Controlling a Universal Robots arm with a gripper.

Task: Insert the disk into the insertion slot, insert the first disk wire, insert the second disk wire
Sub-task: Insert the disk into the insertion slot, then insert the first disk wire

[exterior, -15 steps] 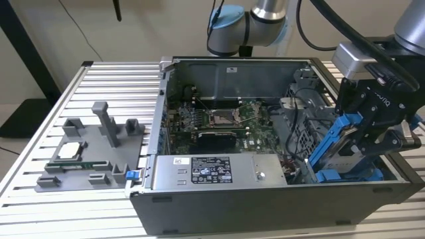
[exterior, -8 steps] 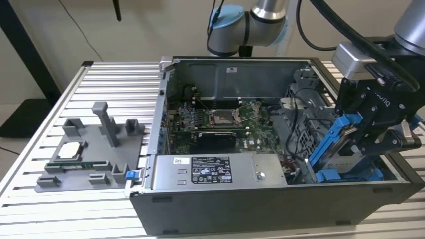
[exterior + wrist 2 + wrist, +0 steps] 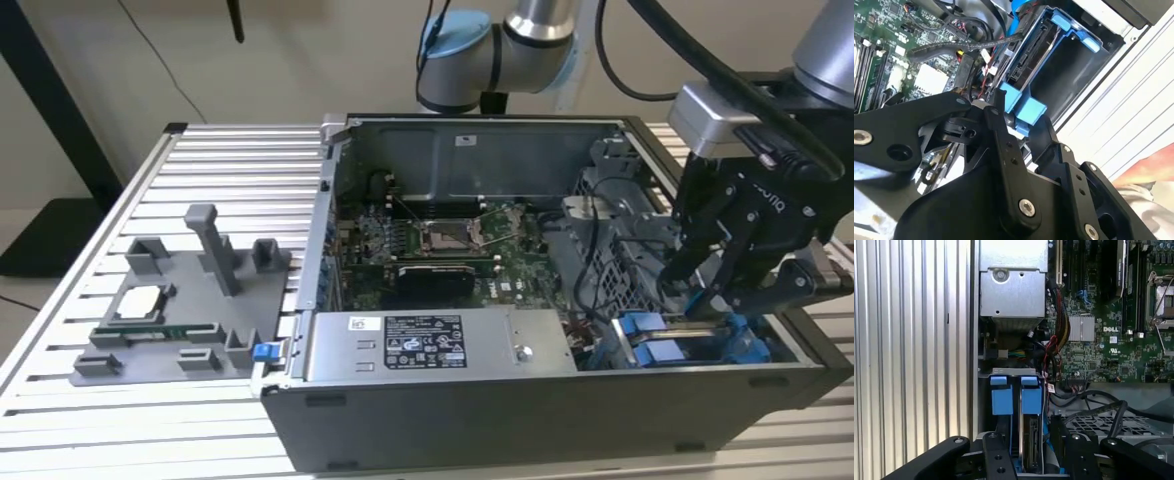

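Slatted table [image 3: 60, 420], open computer case [image 3: 534, 420]; fingers [image 3: 999, 462] open above the disk [image 3: 1030, 440] in the insertion slot [image 3: 1014, 372].

The black, bolt-jointed metal gripper [image 3: 1021, 114] is hanging close against the square bright blue plastic end tab [image 3: 1026, 106] of a carrier. Toward one o'clock from that tab, the flat, dark-edged disk [image 3: 1029, 56] in its bright blue plastic frame is standing on edge inside the dark rectangular insertion slot [image 3: 1069, 77]. At ten o'clock from the tab, a black braided cable [image 3: 954, 46] is lying across the green circuit board [image 3: 884, 35]. At three o'clock, the pale ribbed metal table slats [image 3: 1114, 112] are showing.
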